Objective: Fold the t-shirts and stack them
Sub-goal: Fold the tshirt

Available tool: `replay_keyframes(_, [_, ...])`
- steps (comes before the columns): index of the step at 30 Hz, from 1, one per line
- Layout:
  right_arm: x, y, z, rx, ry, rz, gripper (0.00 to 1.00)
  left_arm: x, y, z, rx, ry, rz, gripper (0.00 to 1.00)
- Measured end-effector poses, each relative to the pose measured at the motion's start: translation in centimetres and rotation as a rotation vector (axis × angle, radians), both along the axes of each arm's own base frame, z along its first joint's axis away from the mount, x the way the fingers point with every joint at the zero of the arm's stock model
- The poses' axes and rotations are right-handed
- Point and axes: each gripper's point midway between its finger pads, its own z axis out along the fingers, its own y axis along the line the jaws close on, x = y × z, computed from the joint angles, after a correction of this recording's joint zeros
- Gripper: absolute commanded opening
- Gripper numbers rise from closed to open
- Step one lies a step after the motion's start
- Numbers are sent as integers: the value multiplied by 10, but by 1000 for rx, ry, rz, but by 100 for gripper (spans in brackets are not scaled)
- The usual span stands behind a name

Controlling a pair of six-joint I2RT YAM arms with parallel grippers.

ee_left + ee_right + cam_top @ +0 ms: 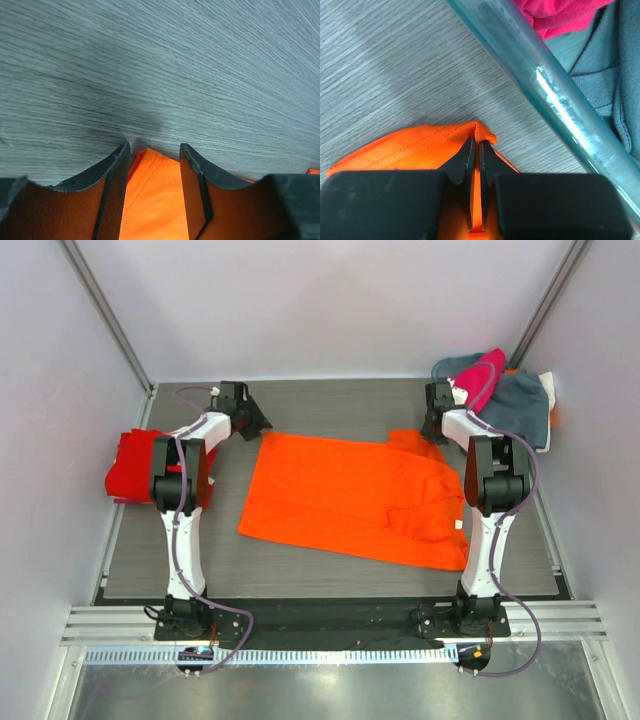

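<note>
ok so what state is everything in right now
orange t-shirt: spread flat, not folded up
red t-shirt: folded, partly hidden behind the left arm
magenta t-shirt: crumpled, far right corner
left end effector: open, straddling an orange corner
right end effector: shut on an orange corner

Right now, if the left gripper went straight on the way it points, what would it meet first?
Only the table, it seems. Beyond the left gripper and the orange shirt corner between its fingers, the wrist view shows bare wood; depth is unclear.

Left tool [154,148] parted, right tool [475,145] pinched tight; both arms outstretched
</note>
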Motion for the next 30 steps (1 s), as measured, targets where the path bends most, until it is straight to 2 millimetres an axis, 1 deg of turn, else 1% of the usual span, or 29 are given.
replay_keyframes(1, [0,0,0,1,0,1,9,0,0,0,0,0,-1,40])
replay_keyframes(3, [0,1,0,3,0,2,9,-2,0,-2,-1,6,-1,37])
replay_keyframes(4, [0,1,0,4,0,3,9,-2,-1,-3,-3,6,-4,33])
replay_keyframes(5, [0,2,0,7,0,5,8,-3,-2,-4,-7,6,-7,31])
replay_keyframes(6, [0,2,0,9,0,6,1,-3,-3,-4,-9,4,-7,28])
replay_keyframes(7, [0,2,0,10,1,7,1,-3,-4,-5,-10,4,-10,15])
replay_keyframes(8, [0,3,-1,14,1,9,1,-4,-4,-5,-10,5,-11,7])
replay_keyframes(9, [1,3,0,18,0,10,1,-5,-5,-7,-11,9,-12,1])
replay_keyframes(13, [1,7,0,35,-2,23,1,-6,-8,-9,-10,10,-23,0])
replay_keyframes(16, [2,10,0,47,-3,33,1,-6,-7,-9,-5,-4,-16,0])
replay_keyframes(18, [2,13,1,56,-3,42,1,-12,-3,-9,0,-18,-6,0])
replay_keyframes(21, [2,19,4,71,-7,58,1,-27,6,-9,15,-7,13,0])
replay_keyframes(26, [4,31,24,90,-43,86,1,-44,25,1,37,-11,52,0])
replay_keyframes(30, [5,38,54,105,-99,107,1,-53,33,16,49,-43,69,0])
